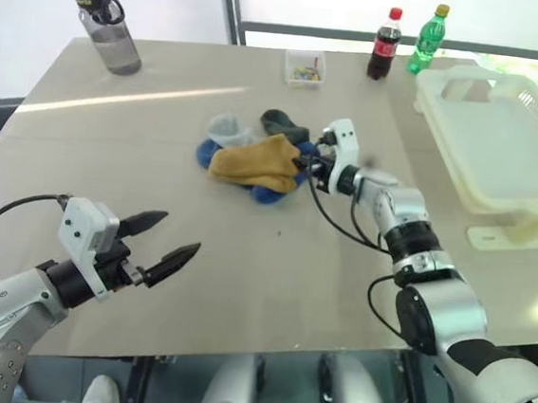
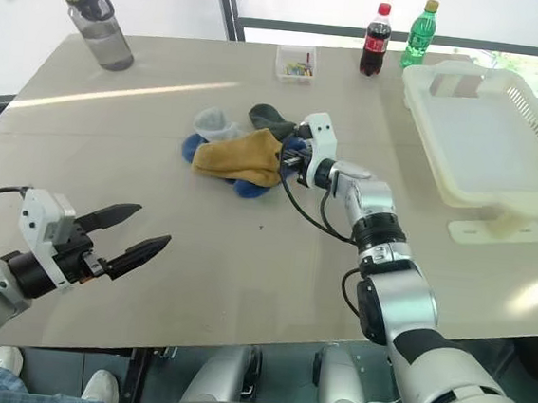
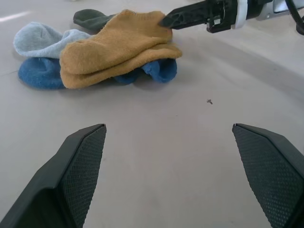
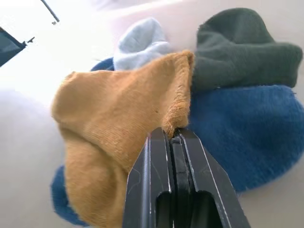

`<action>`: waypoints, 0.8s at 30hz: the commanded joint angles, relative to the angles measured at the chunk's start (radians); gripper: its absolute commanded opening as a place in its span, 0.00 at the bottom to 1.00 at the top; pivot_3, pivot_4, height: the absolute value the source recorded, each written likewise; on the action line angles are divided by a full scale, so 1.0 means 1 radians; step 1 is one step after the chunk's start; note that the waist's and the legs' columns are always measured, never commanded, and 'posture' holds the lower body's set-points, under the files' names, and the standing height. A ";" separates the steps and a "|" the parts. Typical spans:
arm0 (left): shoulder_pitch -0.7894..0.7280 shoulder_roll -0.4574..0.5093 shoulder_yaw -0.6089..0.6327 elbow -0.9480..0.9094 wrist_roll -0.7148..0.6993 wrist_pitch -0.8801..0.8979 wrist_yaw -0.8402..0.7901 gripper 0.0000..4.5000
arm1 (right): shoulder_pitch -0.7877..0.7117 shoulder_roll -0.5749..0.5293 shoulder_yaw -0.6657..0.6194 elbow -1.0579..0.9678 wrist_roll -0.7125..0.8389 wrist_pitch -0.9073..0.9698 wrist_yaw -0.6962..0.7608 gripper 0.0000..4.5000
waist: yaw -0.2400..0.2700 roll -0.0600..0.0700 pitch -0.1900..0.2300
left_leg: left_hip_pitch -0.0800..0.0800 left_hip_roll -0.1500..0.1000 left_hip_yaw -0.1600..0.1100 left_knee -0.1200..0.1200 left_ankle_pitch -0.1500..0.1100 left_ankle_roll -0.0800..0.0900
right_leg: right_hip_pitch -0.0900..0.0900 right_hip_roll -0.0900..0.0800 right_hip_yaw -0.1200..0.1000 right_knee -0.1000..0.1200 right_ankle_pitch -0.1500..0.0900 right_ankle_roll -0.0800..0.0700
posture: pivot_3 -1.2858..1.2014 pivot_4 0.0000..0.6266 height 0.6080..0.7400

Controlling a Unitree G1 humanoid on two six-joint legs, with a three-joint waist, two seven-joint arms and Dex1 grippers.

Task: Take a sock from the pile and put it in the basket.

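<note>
Mustard sock is pinched at its edge by my right gripper, fingers clamped together, at the pile mid-table. I see my left gripper hanging spread wide, near left. Cream basket sits far right.

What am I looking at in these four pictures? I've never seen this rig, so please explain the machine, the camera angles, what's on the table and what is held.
It is a humanoid robot with two arms, each ending in a two-fingered black gripper. Two pictures come from its head, looking down over the table; the other two come from cameras on each wrist, looking along that gripper's fingers.

On the table lies the pile of socks: blue, light grey, dark green and mustard. The right gripper is shut on the mustard sock, pinching its edge. The left gripper hangs open above bare table, nearer the robot.

The basket, pale cream, sits at the table's right. At the far edge stand a water bottle, a small clear box, a cola bottle and a green bottle.
</note>
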State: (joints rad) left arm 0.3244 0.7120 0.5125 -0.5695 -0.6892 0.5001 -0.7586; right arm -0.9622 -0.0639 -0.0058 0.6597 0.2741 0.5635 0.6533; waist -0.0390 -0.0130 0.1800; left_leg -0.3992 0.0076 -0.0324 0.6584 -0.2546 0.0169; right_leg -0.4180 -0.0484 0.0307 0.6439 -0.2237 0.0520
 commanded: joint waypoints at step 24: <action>-0.065 0.020 -0.043 0.003 0.013 -0.008 -0.007 1.00 | 0.513 -0.630 0.138 -0.795 0.168 0.456 0.223 0.01 | -0.001 -0.001 0.000 | 0.001 0.000 0.003 0.000 0.000 0.000 | 0.001 0.000 0.001 -0.002 -0.001 0.001 | 0.52 0.24 1.00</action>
State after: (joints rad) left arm 0.2684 0.7183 0.4611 -0.5560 -0.6764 0.4963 -0.7611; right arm -0.4433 -0.6823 0.1349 -0.1636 0.4757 1.0692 0.8856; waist -0.0399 -0.0143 0.1797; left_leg -0.3979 0.0074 -0.0290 0.6581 -0.2546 0.0173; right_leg -0.4173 -0.0477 0.0320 0.6418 -0.2242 0.0529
